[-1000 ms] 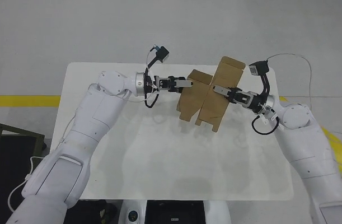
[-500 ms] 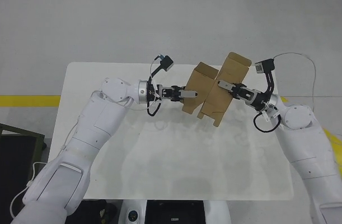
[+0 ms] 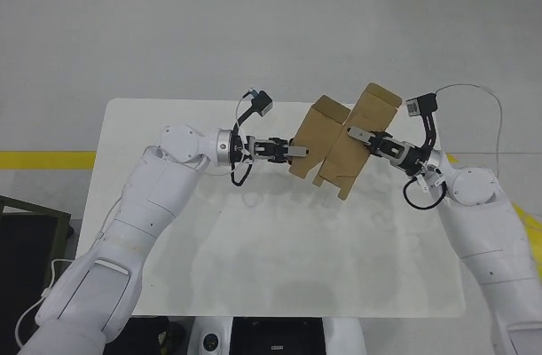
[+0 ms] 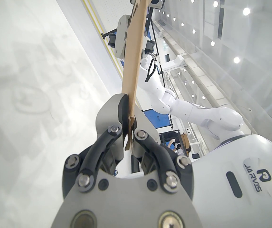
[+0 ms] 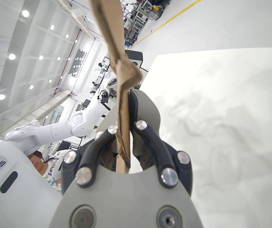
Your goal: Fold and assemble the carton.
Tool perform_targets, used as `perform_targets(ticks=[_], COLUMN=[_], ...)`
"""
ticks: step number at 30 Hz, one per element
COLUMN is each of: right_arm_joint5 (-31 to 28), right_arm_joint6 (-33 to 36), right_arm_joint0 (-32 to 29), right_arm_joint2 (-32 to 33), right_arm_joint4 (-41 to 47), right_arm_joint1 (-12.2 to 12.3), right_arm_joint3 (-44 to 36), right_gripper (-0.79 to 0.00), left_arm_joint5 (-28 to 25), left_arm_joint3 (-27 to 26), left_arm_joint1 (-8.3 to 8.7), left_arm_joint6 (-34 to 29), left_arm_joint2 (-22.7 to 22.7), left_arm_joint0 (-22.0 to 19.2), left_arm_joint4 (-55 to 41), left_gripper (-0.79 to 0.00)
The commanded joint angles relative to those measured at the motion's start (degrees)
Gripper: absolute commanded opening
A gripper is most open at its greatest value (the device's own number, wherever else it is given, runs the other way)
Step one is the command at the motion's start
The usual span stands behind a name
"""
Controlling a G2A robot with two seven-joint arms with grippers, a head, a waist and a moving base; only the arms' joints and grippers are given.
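left end effector (image 3: 297, 149): clamped on carton's left edge | carton (image 3: 320, 130): still flat, held in air over far tabletop (image 3: 253, 257), slanting near-left to far-right, spanning between both arms | right end effector (image 3: 354, 135): pinched on right panel | judgement: arms equally near

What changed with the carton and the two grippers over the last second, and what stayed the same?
The carton shifted a little at about the same tilt above the table, mostly in the first half second. The left gripper closed and the right gripper stayed shut on its opposite sides.
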Motion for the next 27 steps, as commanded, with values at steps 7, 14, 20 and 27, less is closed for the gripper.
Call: perform_targets(ticks=[7, 14, 20, 27], right_arm_joint5=[-0.3, -0.5, -0.5, 1.2], right_arm_joint6=[3.2, 8.3, 13.6, 18.5], right_arm_joint0=[-0.4, -0.9, -1.0, -0.9], right_arm_joint2=[3.3, 5.5, 5.7, 4.6], right_arm_joint4=[-0.2, -0.2, 0.2, 1.5], right_arm_joint1=[0.9, 1.8, 2.3, 2.8], right_arm_joint3=[2.0, 2.7, 3.3, 2.1], right_gripper=[-0.126, -0.206, -0.44, -0.471], left_arm_joint5=[4.8, 7.9, 10.3, 11.0], left_arm_joint3=[1.7, 2.9, 2.6, 0.2], left_arm_joint1=[0.3, 0.9, 1.77, 3.39], left_arm_joint6=[-5.1, -11.9, -16.3, -17.0], left_arm_joint2=[0.3, -0.2, -0.7, 2.5], left_arm_joint0=[-1.3, -2.4, -2.9, -2.5], left_arm_joint4=[-0.1, -1.0, -0.4, -0.5], left_gripper=[-0.785, -0.785, -0.785, -0.785])
